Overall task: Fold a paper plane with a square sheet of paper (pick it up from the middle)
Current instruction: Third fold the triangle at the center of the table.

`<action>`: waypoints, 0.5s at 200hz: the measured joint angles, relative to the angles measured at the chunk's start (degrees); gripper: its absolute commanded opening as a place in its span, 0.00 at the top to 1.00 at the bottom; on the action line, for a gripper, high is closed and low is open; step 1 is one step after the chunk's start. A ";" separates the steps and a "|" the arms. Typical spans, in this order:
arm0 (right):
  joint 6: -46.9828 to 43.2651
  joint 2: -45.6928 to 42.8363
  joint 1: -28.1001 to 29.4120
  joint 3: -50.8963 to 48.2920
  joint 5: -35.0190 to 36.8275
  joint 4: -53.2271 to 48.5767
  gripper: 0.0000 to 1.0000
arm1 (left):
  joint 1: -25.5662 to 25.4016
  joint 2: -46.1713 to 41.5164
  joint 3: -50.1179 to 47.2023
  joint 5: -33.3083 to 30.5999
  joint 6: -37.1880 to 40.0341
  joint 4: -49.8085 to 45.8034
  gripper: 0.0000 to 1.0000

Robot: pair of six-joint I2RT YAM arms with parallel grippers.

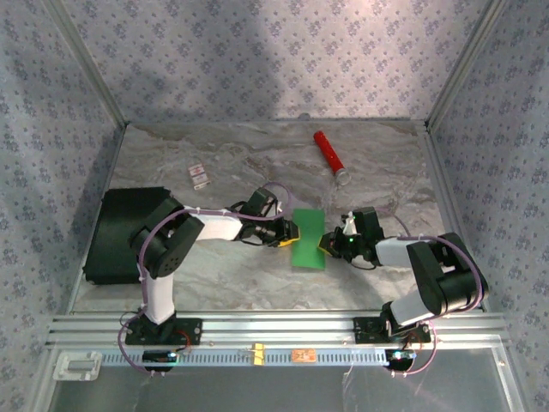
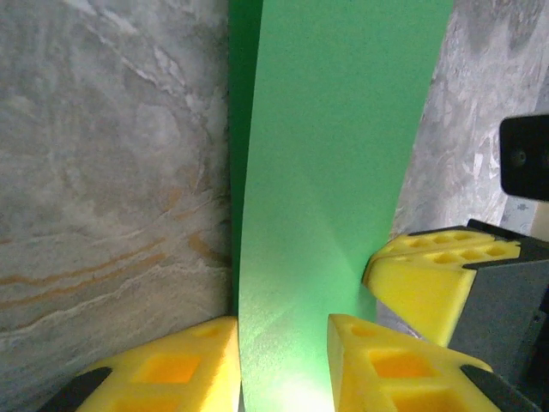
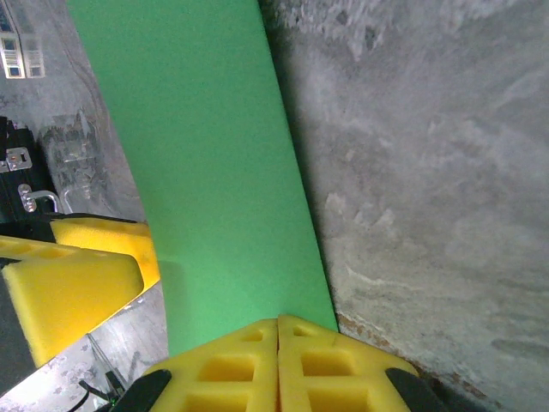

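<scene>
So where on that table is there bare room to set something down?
Bare marble: the near strip in front of the green sheet; the far left corner behind the black box and small card; the far right corner past the red cylinder. Crowded: the middle, where left hand and right hand meet at the sheet.

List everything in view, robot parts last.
paper: 1, bright green, mid-table between the two grippers
cylinder: 1, red, far side of the table, right of centre
flat box: 1, black, left edge of the table
small card: 1, white, far side, left of centre
table: 1, grey marble
left gripper: 1, yellow, jaws apart with the paper between them
right gripper: 1, yellow, shut on the paper's right edge
</scene>
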 measured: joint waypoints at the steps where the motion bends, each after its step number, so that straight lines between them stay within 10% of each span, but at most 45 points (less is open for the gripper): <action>1: 0.00 0.00 0.00 0.00 0.00 0.00 0.92 | 0.00 0.00 -0.02 0.00 -0.04 0.04 0.70; 100: 0.22 -0.13 0.00 -0.24 -1.20 1.22 0.81 | 1.33 0.07 -4.72 0.07 -5.16 7.41 0.96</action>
